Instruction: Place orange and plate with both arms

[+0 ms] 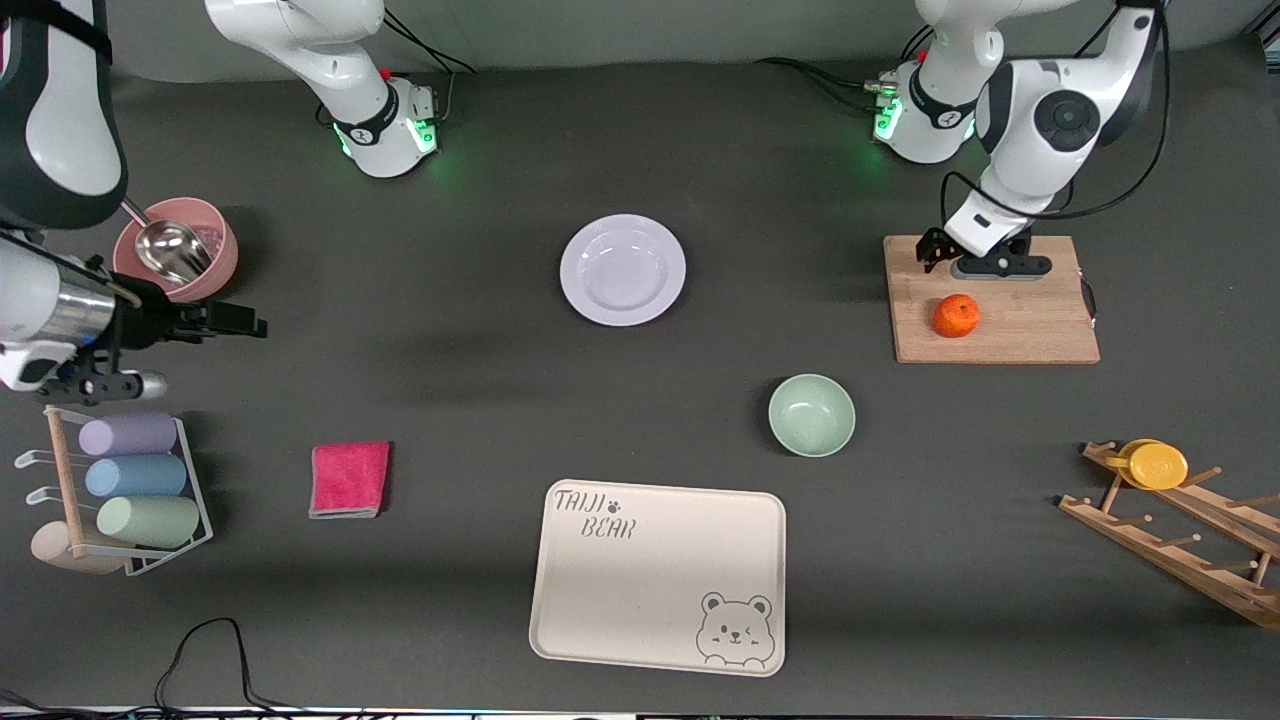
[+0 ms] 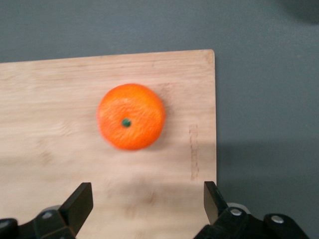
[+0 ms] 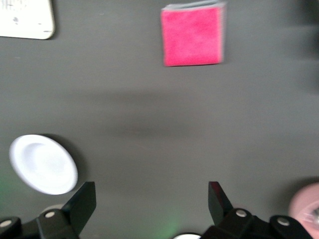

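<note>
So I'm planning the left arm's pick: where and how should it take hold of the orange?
Grip the orange across its widest middle, coming straight down from above. It sits stem end up on the cutting board, round with nothing crowding it, so opposite sides are free. The left gripper hangs open over the board beside it and probably needs centring first.

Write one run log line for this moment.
left end effector: open over orange | right end effector: open, moving | plate: untouched

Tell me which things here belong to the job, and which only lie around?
Job: orange, plate, left gripper, right gripper.
Lying about: cutting board, green bowl, bear tray, pink cloth, pink bowl.
</note>
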Tool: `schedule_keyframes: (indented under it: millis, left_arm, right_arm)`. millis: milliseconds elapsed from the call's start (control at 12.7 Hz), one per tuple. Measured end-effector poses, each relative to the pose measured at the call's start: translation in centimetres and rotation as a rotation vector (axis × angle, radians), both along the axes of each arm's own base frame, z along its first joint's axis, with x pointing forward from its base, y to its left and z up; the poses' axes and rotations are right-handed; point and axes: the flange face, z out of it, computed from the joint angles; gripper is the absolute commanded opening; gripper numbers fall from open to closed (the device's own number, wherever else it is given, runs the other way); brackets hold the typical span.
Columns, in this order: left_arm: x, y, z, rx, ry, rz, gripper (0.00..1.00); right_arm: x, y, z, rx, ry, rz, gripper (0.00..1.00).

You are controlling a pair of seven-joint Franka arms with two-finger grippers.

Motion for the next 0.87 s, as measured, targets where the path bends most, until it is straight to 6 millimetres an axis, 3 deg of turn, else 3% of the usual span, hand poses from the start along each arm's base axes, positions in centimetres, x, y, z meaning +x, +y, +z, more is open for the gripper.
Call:
schedule_keyframes:
  millis: [237,553,868]
  left_arm:
    - [-0.5,-0.2,-3.9,-0.030,0.048,-0.008,0.00]
    - [-0.5,-0.1,-4.1,-0.032,0.055,-0.025,0.00]
    - [-0.4,-0.1,-3.9,-0.031,0.060,-0.025,0.00]
  right_arm:
    - [2.2,-0.7,-4.9,0.106,0.025,-0.083,1.00]
    - [4.0,0.2,-10.5,0.225,0.062,-0.163,1.00]
    - [3.6,1.4,-14.9,0.362,0.104,-0.278,1.00]
